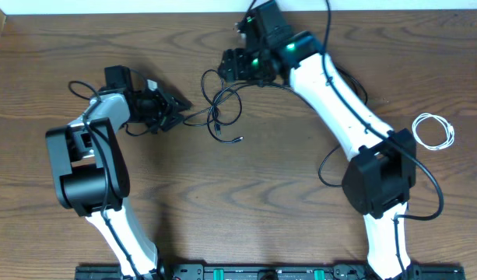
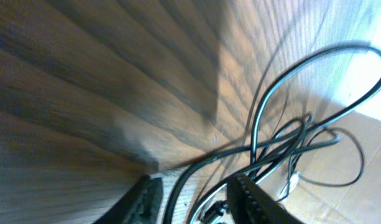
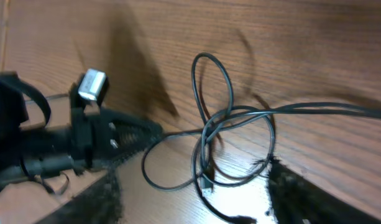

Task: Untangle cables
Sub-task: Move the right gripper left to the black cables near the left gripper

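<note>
You're looking at a robotics lab bench: a wood-grain tabletop (image 1: 246, 202), a left arm (image 1: 90, 171) and right arm (image 1: 339, 101) mounted on a black rail (image 1: 246, 273) at six o'clock.

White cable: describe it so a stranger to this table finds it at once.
On the wooden table, look past the right arm's dark elbow toward the right edge. The white cable lies there coiled, alone. It is the only white cord; the black cables sit tangled mid-table.

Thin black cables (image 1: 216, 124) lie in tangled, overlapping loops at upper centre of the overhead frame; a white cable (image 1: 434, 131) sits coiled at right.
</note>
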Robot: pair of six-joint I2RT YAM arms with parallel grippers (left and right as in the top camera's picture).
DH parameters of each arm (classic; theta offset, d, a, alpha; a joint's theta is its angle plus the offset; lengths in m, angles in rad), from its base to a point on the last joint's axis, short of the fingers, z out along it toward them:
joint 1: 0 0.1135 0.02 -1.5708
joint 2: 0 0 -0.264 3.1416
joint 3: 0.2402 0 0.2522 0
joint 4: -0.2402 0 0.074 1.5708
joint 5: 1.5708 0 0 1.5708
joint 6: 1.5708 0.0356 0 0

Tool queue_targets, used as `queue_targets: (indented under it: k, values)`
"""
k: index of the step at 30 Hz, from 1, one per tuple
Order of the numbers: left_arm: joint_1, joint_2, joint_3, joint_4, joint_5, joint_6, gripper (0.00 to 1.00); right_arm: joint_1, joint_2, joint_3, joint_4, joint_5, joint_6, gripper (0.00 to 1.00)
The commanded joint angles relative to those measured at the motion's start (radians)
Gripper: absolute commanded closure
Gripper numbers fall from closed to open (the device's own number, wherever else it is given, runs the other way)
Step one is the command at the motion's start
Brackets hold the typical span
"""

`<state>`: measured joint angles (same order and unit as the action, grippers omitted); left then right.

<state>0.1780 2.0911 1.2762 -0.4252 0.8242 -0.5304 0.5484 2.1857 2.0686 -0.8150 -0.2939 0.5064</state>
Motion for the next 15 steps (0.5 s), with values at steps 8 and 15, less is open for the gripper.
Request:
queue_targets:
  k: [8,15]
  values:
    - [-0.019,0.024,-0.016,-0.049,0.005,-0.052,0.61,0.122,0.062,0.010,0.044,0.160,0.076,0.39]
    - [-0.019,0.024,-0.016,-0.049,0.002,-0.052,0.61,0.151,0.124,0.010,0.064,0.232,0.147,0.50]
